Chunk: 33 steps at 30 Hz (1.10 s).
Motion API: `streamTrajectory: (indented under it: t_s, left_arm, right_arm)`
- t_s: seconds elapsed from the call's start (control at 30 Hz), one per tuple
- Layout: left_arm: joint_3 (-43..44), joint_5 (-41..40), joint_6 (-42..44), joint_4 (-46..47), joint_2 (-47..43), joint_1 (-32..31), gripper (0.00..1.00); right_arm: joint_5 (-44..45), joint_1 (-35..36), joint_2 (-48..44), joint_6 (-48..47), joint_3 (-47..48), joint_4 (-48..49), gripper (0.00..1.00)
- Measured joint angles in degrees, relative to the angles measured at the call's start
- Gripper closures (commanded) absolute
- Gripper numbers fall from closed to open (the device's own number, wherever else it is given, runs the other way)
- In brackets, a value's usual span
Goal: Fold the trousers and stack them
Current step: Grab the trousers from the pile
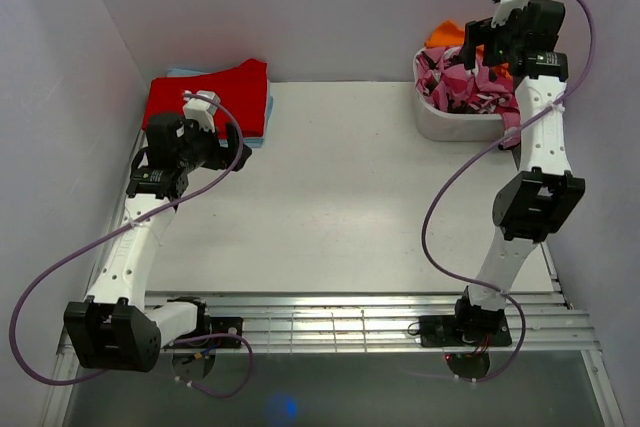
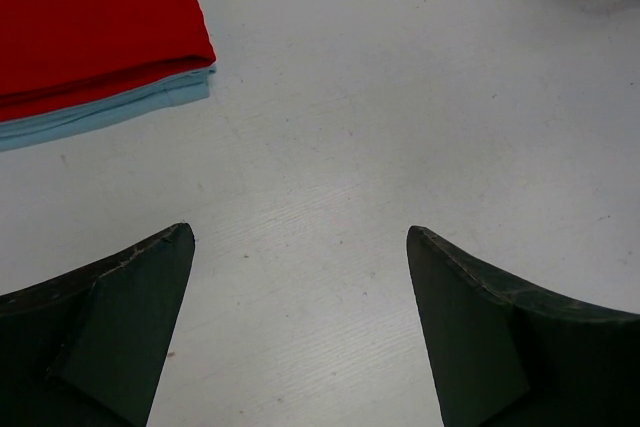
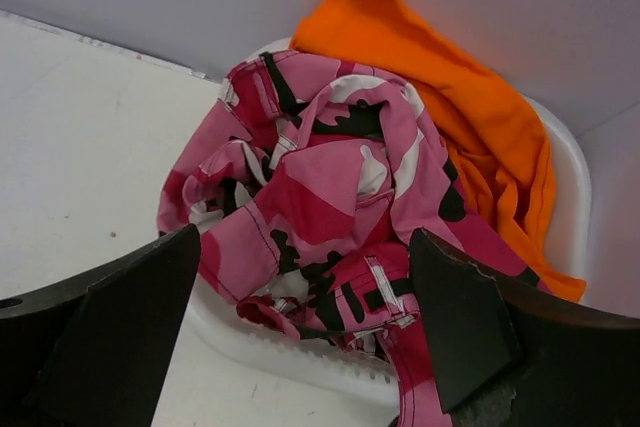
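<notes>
Trousers (image 3: 330,197) crumpled in white basket (image 1: 440,125), far right corner of table (image 1: 350,197). Right gripper (image 3: 305,247) above them, jaws apart, empty. Left gripper (image 2: 300,237) apart too, over table near red garment (image 2: 90,17).

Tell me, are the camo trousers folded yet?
No. The trousers lie crumpled in the white basket, beside an orange garment.

Light: bright, even, diffuse, overhead by the look. I get v. soft shadows only, faint one beside bin (image 1: 450,125) on table (image 1: 350,197). Glare: small blue glint (image 1: 283,407) on glossy near strip, top cam. Focus: all 3 views sharp; wrist cams' lower edges dark, slightly soft.
</notes>
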Motion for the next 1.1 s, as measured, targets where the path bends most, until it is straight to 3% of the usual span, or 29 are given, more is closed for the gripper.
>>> streamTrajectory:
  t_s: [0.27,0.5,0.6,0.63,0.7,0.73,0.77,0.9,1.1]
  left_arm:
    - [-0.9,0.3,0.0,0.5,-0.3,0.0,0.02]
    - [-0.9,0.0,2.2,-0.6,1.0,0.0,0.02]
    - [-0.9,-0.2,2.8,-1.4,2.5,0.0,0.02]
    - [-0.9,-0.3,3.0,-1.7,2.8,0.0,0.02]
    - [-0.9,-0.4,3.1,-2.3,3.4,0.0,0.02]
    - [-0.9,-0.5,3.2,-2.5,3.6,0.0,0.02]
    - [-0.9,-0.6,3.3,-2.7,3.6,0.0,0.02]
    - [-0.9,-1.0,3.7,-3.0,3.6,0.0,0.02]
    - [-0.7,-1.5,4.2,-3.5,3.4,0.0,0.02]
  right_arm:
    - [7.9,-0.5,19.2,4.7,6.6,2.8,0.10]
    - [13.0,-0.5,28.1,6.1,6.6,7.8,0.10]
    - [13.8,-0.5,30.2,6.1,6.9,10.3,0.03]
    - [13.8,-0.5,30.5,6.1,7.0,10.9,0.27]
    - [13.7,-0.6,31.0,5.5,7.3,11.5,0.53]
    - [13.5,-0.6,31.1,5.5,7.4,11.7,0.80]
    - [13.0,-0.6,31.1,5.4,7.4,11.9,0.91]
    - [10.9,-1.1,30.2,6.9,6.7,13.6,0.92]
    - [8.8,-1.7,21.6,9.4,0.5,17.4,0.92]
